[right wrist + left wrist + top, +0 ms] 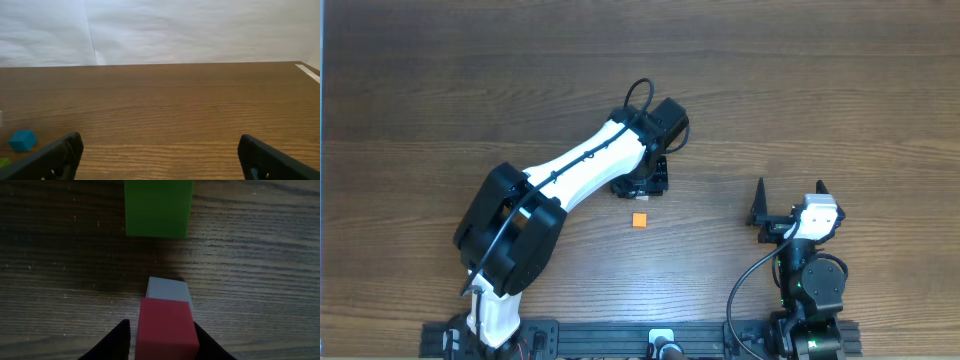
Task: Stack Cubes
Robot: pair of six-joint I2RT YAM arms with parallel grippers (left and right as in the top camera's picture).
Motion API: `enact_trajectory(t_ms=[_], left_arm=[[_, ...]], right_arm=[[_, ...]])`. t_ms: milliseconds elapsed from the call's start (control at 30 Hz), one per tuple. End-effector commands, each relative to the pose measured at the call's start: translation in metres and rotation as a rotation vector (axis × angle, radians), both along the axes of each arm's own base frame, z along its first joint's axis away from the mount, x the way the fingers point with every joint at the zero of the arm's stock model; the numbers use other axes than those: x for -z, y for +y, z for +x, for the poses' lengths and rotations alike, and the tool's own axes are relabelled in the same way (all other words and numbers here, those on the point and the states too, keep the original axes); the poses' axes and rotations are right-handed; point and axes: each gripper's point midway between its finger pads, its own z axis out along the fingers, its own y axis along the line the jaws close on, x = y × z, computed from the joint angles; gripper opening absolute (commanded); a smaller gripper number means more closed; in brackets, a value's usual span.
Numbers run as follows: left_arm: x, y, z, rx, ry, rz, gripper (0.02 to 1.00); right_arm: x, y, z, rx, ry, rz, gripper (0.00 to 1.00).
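Where the wood table (840,80) spreads widest, we see the left arm (580,165) stretched from its base at the near left out to the middle. The right arm (810,270) sits folded over its own base at the near right.

At the middle of the table the left claw (160,325) points straight down. It is drawn narrow, with a finger on either side of the red cube (165,332), which it does not yet hold. The right claw (790,186) hangs low over the near right of the table, facing the far edge. It is spread wide with bare wood between its fingers.

We find the green cube (158,207) flat on the table near the left claw. A strip of bare wood keeps it apart from the other cubes. The red cube is directly above the white cube (169,290), covering most of its top. The white cube rests on the table under the left claw.

We see the blue cube (22,140) on the table, well to the left of the right claw and farther out. The orange cube (639,221), the smallest, lies alone just near of the left claw, close to it but not touching.
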Motion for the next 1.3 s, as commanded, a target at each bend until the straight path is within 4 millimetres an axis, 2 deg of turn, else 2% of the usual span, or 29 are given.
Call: enact_trajectory(t_ms=[33,167,367,833,1033,1300], left_arm=[[-0.015,-0.003,0.005,-0.008,-0.028,-0.033,0.389],[-0.015,-0.002,0.004,-0.009,-0.028,-0.033,0.395],[-0.012,0.003,-0.003,-0.009,-0.029,-0.039,0.459],[-0.02,-0.007,-0.009,0.019,-0.039,-0.064,0.461],[-0.024,-0.012,-0.027,0.05,-0.033,-0.06,0.467],[-0.012,0.01,-0.056,0.01,-0.015,-0.071,0.47]], right_arm=[[0.001,-0.001,0.0,0.005,-0.002,0.002,0.991],[0.001,-0.001,0.0,0.005,-0.002,0.002,0.993],[0.001,-0.001,0.0,0.005,-0.002,0.002,0.991],[0.001,-0.001,0.0,0.005,-0.002,0.002,0.991],[0.001,-0.001,0.0,0.005,-0.002,0.002,0.993],[0.001,-0.001,0.0,0.005,-0.002,0.002,0.991]])
